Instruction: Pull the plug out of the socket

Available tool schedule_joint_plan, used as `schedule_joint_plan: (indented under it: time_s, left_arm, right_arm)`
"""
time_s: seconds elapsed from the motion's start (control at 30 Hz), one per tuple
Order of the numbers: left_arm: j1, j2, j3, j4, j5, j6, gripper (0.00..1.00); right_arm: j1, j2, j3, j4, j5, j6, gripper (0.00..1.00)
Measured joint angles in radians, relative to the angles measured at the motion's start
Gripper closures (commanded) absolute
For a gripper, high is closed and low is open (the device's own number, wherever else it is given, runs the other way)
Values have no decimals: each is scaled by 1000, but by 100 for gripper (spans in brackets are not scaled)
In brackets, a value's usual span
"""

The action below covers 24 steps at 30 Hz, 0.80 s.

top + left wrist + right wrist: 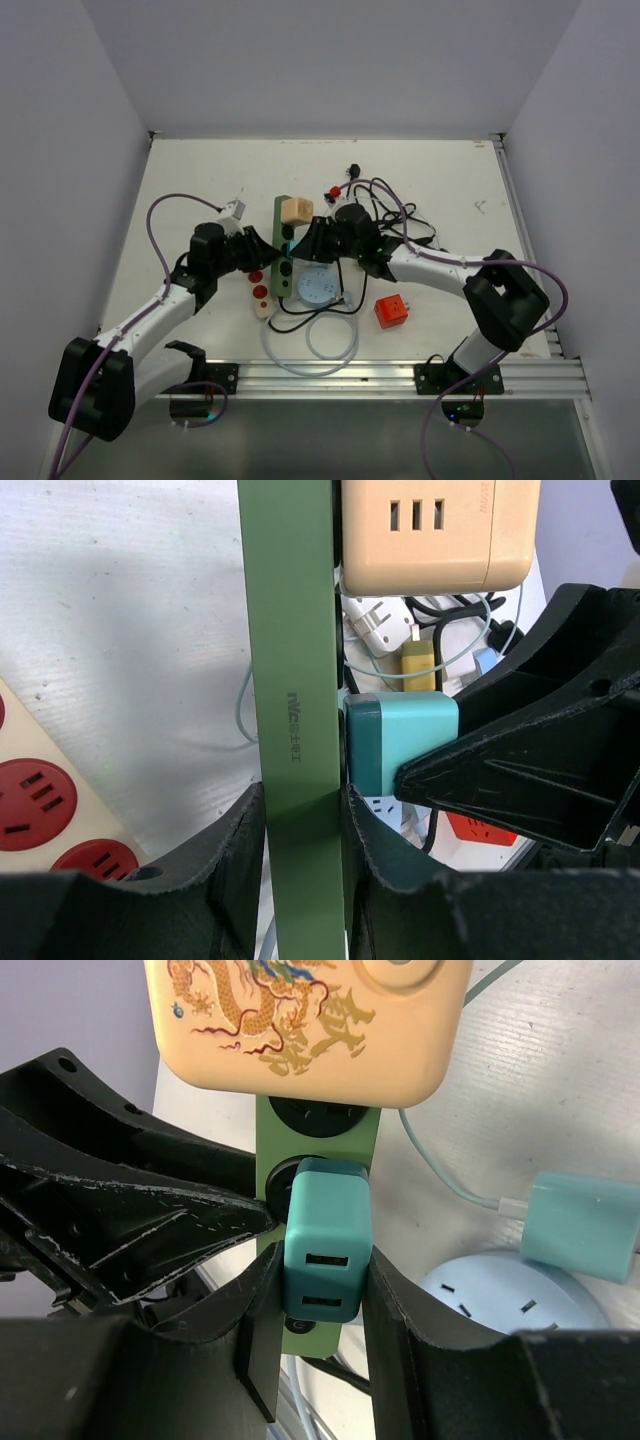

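A green power strip (283, 250) is held up above mid-table. A teal USB plug (322, 1250) sits in one of its sockets, also showing in the left wrist view (398, 742). My left gripper (305, 835) is shut on the green strip (292, 680), one finger on its socket face, the other on its back. My right gripper (318, 1305) is shut on the teal plug, fingers pressing both its sides. A beige adapter (305, 1020) with a dragon print is plugged in at the strip's far end (296, 209). In the top view the two grippers meet at the strip (290, 247).
A cream strip with red sockets (260, 292) lies left of the green one. A round pale-blue socket (318, 287), an orange cube adapter (391, 311), a coiled clear cable (310, 345) and black tangled cables (400, 215) lie around. A second teal plug (580, 1225) lies right.
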Motion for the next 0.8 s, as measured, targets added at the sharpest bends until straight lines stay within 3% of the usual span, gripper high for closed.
schedule_joint_plan:
  time_s: [0.33,0.6,0.8]
  left_arm:
    - [17,16,-31,84,2,-5,100]
    - [-164,27,67,-68,-334,67,100]
    - [-218,51,97,-137,-427,79,100]
  right_arm:
    - [11,37,105,-129,30,3,100]
    - [53,76,230,-309,148,-35,100]
    - [75,82,237,-354,193,-57,100]
